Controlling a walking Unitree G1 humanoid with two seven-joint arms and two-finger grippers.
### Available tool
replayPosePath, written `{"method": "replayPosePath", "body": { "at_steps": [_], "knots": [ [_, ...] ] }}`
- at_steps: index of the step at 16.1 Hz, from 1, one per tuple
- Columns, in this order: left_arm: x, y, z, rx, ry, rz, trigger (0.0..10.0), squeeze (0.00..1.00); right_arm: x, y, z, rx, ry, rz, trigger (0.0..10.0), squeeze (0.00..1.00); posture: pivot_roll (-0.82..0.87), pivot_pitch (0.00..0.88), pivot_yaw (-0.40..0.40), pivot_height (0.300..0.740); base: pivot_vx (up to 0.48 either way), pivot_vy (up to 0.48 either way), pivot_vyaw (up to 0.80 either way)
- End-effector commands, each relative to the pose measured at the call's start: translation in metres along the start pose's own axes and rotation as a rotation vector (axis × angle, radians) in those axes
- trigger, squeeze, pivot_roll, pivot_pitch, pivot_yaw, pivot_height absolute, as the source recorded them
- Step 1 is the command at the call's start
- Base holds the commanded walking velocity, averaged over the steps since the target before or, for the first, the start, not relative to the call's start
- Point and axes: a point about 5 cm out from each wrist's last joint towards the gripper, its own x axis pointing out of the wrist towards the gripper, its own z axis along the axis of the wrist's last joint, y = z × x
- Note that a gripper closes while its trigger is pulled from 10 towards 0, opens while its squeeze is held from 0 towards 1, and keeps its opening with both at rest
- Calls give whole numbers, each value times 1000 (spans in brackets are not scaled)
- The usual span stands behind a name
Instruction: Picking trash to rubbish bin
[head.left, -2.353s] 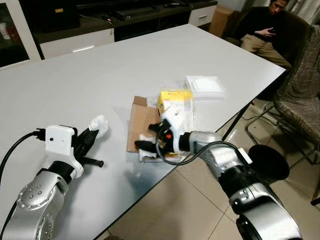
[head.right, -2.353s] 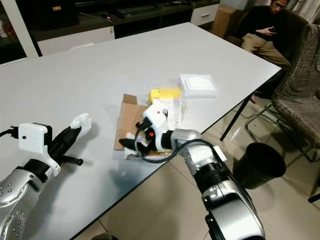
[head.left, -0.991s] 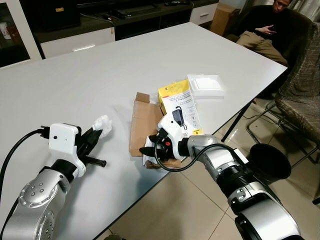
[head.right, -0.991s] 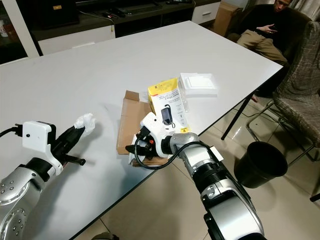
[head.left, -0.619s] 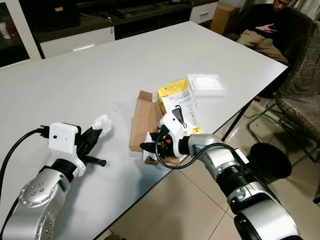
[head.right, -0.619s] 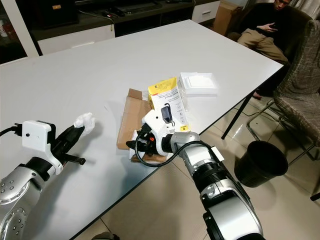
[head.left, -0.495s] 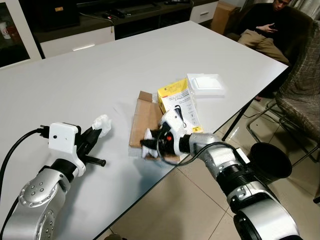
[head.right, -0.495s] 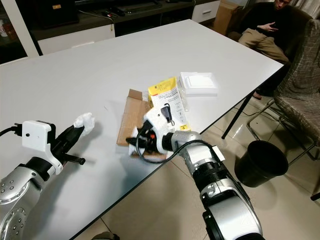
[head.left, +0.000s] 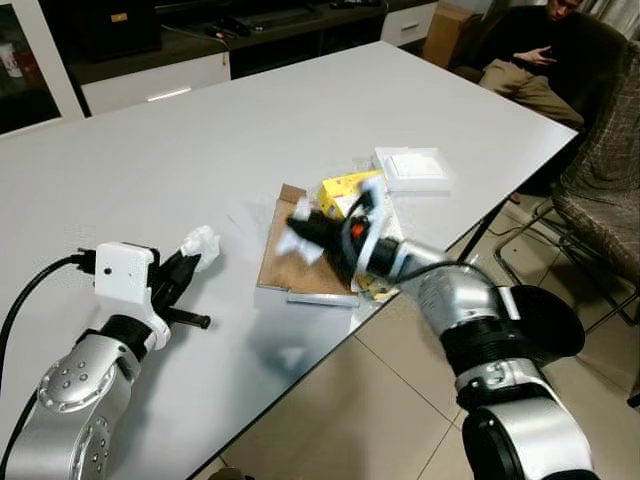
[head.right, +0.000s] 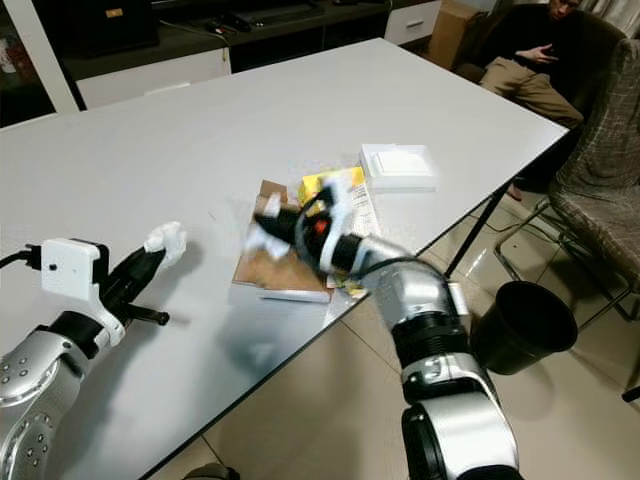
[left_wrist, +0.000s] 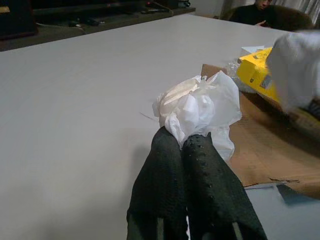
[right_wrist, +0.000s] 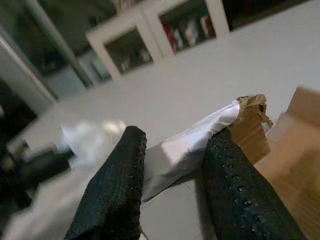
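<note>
My left gripper (head.left: 188, 262) rests low over the white table (head.left: 150, 150), shut on a crumpled white tissue (left_wrist: 197, 102). My right gripper (head.left: 305, 228) is blurred with motion and held above a flat brown cardboard sheet (head.left: 290, 268). It is shut on a scrap of torn cardboard with a white face (right_wrist: 200, 142), pinched between its two fingers (right_wrist: 117, 190). A yellow package (head.left: 345, 188) lies behind the right gripper, partly hidden by the arm.
A flat white box (head.left: 410, 170) lies near the table's right edge. A black bin (head.left: 545, 320) stands on the tiled floor beyond that edge, below my right arm. A person (head.left: 525, 50) sits at the far right, and a chair (head.left: 600, 190) stands nearby.
My right gripper has lifted the scrap a little and shifted it slightly back, still over the cardboard sheet. The left gripper and its tissue have stayed put.
</note>
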Motion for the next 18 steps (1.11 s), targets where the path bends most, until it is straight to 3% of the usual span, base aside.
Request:
{"method": "replayPosePath", "body": {
  "at_steps": [1, 5, 7, 8, 9, 11, 12, 13, 14, 16, 18],
  "knots": [
    [3, 0, 2, -2, -16, 11, 0, 0, -6, -1, 11, 34, -64, -11, 0, 0, 110, 36, -94, 740, 0, 0, 0],
    [6, -4, 5, -19, -36, 3, 0, 0, -24, 6, 37, 123, -231, -7, 0, 0, 111, 28, -96, 740, 0, 0, 0],
    [5, -9, 9, -54, -96, 31, 0, 0, -38, 19, 43, -84, -233, -53, 0, 0, 112, 20, -101, 740, 0, 0, 0],
    [4, -17, 6, -109, -80, 43, 10000, 0, -50, 29, 43, -230, -261, -164, 10000, 0, 104, 17, -101, 740, 0, 0, 0],
    [4, -20, 6, -107, -76, 39, 10000, 0, -54, 30, 44, -255, -286, -209, 10000, 0, 101, 16, -100, 740, 0, 0, 0],
    [7, -32, 0, -43, -50, 30, 10000, 0, -76, 35, 41, -445, -315, -409, 10000, 0, 89, 15, -94, 740, 0, 0, 0],
    [9, -36, -3, -25, -37, 41, 10000, 0, -85, 37, 38, -437, -355, -507, 10000, 0, 80, 17, -89, 740, 0, 0, -800],
    [11, -39, -7, -21, 11, 26, 10000, 0, -95, 41, 33, -477, -372, -585, 10000, 0, 72, 20, -82, 740, 0, 0, -800],
    [11, -41, -9, -47, 46, -8, 10000, 0, -100, 46, 29, -576, -353, -617, 10000, 0, 67, 22, -78, 740, 0, 0, -800],
    [10, -41, -7, -68, 24, 6, 10000, 0, -108, 47, 23, -617, -347, -686, 10000, 0, 62, 23, -73, 740, 0, 0, -800],
    [14, -40, -2, 20, -34, 22, 10000, 0, -114, 44, 13, -607, -308, -749, 10000, 0, 57, 28, -70, 740, 0, 0, -800]
  ]
}}
